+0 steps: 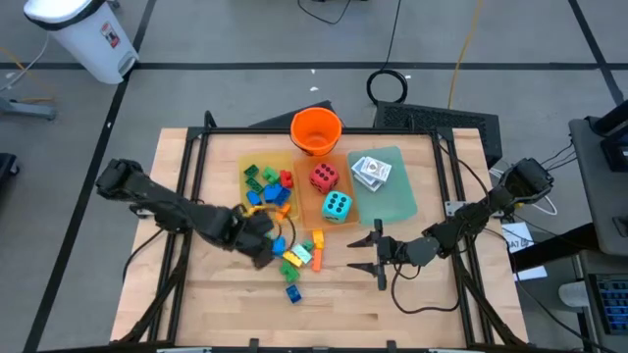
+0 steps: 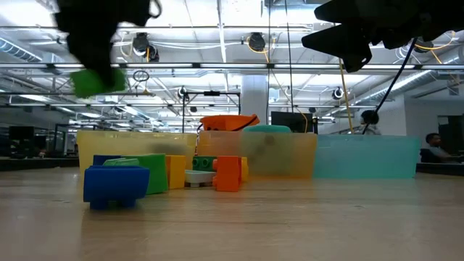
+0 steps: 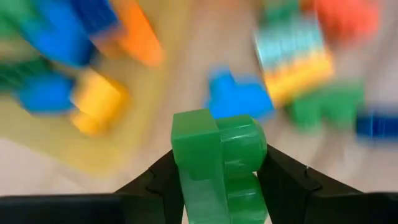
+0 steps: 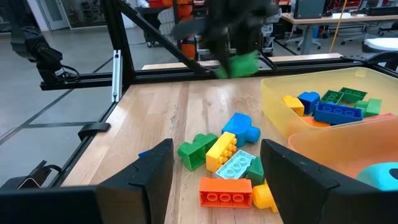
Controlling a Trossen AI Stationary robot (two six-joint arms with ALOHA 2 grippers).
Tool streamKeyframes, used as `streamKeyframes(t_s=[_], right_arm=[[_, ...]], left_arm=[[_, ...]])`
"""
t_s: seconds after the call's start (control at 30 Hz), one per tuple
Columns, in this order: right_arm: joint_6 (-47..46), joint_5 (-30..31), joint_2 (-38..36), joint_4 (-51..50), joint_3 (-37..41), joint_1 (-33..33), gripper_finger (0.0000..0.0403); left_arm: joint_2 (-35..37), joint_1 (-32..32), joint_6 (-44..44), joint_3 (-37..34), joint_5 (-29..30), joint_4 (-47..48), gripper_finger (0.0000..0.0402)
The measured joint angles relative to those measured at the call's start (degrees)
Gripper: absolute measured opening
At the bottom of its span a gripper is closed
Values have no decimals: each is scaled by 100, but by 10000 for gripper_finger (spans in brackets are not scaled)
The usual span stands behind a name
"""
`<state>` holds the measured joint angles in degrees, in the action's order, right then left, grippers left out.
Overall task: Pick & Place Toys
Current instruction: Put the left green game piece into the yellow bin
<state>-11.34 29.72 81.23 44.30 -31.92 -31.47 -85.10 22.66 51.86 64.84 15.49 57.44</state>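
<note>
Green brick clamped in the left tool, apparently lifted above the surface; right tool hovers, fingers apart, near loose bricks.

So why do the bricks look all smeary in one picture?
In the left wrist view the loose bricks behind are smeared, while the green brick in the left gripper looks sharp. In the low view that gripper is a dark shape against bright ceiling lights.
</note>
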Motion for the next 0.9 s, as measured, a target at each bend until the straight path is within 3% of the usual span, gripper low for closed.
streamKeyframes(t_s=[0.3, 0.77, 0.9], right_arm=[[-148, 2, 0, 2, 0, -1, 210], [-130, 2, 0, -3, 0, -1, 210], [-106, 2, 0, -13, 0, -1, 210]], left_arm=[[224, -973, -868, 407, 1739, -125, 180], [182, -3097, -1780, 327, 1809, -894, 179], [182, -3593, -2011, 108, 1570, -1311, 170]])
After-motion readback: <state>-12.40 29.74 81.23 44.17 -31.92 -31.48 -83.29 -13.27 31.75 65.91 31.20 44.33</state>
